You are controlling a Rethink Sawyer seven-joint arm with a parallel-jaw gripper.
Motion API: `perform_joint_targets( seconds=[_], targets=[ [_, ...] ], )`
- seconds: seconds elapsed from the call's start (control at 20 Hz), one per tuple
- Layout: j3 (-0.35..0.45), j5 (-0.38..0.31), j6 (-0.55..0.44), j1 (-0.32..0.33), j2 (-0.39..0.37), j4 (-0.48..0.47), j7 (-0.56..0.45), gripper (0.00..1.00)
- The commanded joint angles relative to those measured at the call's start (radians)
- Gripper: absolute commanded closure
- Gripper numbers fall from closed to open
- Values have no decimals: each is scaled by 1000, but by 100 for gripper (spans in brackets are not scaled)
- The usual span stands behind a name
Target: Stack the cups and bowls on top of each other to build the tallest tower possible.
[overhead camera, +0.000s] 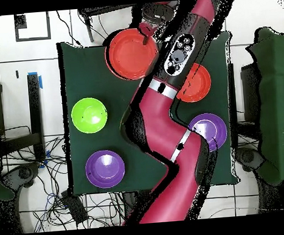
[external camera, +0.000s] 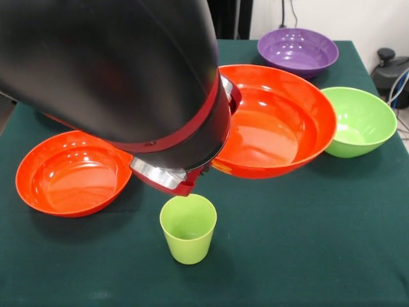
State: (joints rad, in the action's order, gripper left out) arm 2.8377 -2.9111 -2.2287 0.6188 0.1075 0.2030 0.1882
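No readable text, labels, brands or numbers anywhere I can see: nothing on my arm (external camera: pixel 128 70), the bowls, the cup or the table (external camera: pixel 307 243).

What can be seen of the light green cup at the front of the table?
The light green cup is a small, tapered tumbler of glossy plastic, wider at the rim than at the base. It stands upright and open side up on the dark green tablecloth, and looks empty. Nothing touches it apart from the cloth. The arm hangs close above its rim, and one orange bowl sits behind it, with the other held up in the gripper.
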Motion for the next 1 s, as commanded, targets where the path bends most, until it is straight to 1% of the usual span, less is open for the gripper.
perform_joint_targets(
  seconds=[0.05,0.1,0.2,0.3,0.55,0.75,0.9,1.0],
  targets=[
    [-206,379,3,57,31,130,460,100],
    [-215,385,10,54,25,112,453,100],
    [-257,433,5,62,19,112,459,100],
    [-308,495,-4,73,12,122,470,100],
    [-419,627,-7,80,-13,114,490,100],
    [-464,660,5,62,-46,52,462,100],
    [-495,675,10,54,-65,27,436,100],
    [-509,667,14,49,-78,7,410,100]
  ],
)
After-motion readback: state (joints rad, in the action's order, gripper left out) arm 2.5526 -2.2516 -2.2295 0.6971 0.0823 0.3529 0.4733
